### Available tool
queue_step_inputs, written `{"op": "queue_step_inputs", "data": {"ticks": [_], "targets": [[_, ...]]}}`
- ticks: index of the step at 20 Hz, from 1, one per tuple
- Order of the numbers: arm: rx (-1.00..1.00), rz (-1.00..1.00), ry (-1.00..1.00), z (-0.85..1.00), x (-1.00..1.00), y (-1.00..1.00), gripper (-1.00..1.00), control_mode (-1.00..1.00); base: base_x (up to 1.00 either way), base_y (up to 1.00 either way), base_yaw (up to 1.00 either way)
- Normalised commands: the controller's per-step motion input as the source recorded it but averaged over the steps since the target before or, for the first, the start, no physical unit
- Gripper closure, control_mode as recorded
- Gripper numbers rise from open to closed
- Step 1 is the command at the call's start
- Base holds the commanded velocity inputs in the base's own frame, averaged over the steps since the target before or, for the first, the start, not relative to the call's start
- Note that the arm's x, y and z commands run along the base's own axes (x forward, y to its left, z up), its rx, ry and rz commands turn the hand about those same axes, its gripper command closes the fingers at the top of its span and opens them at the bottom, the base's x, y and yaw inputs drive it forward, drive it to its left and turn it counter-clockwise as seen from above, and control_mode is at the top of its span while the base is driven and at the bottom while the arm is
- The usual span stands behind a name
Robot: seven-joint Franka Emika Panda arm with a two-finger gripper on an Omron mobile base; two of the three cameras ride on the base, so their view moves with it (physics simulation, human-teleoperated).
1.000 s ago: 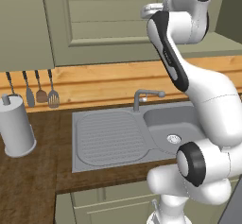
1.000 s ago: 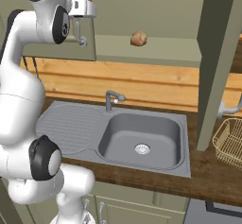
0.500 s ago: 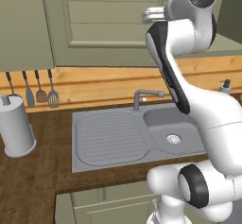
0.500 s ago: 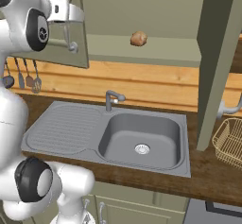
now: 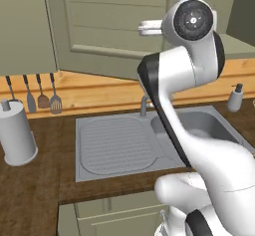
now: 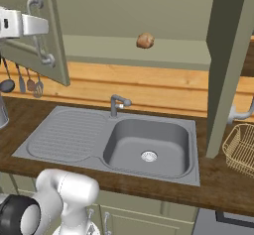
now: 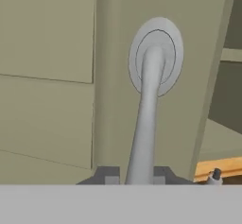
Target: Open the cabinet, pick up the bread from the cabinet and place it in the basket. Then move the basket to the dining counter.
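Now the two-finger gripper is closed around the long curved grey metal bar handle of the sage-green panelled cabinet door, at eleven o'clock. The small tan-brown bread bun sits on the shelf at twelve o'clock. If the pull leaves the door's arc, the fingers may slip off.

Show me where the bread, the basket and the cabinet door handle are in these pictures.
bread (image 6: 145, 40): right base view, middle of the bun on the cabinet shelf.
basket (image 6: 241, 148): right base view, its mesh side at the right edge.
handle (image 7: 146, 124): hand view, middle of the grey bar.
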Motion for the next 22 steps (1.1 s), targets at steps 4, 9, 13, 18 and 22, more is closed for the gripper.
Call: {"op": "queue_step_inputs", "data": {"ticks": [4,9,13,18,22], "targets": [[-0.1,-0.01,-0.02,0.11,-0.95,0.85,1.0,-1.0,0.0,0.0,0.0],[-0.09,-0.07,0.0,0.0,-0.91,0.74,-1.0,-1.0,0.0,0.0,0.0],[0.0,-0.06,0.0,0.0,-0.71,0.18,-1.0,-1.0,0.0,0.0,0.0],[0.13,-0.04,0.0,-0.16,-0.9,-0.45,-1.0,-1.0,0.0,0.0,0.0],[0.42,0.0,-0.05,-0.08,-1.0,-0.8,-1.0,-1.0,0.0,0.0,0.0]]}}
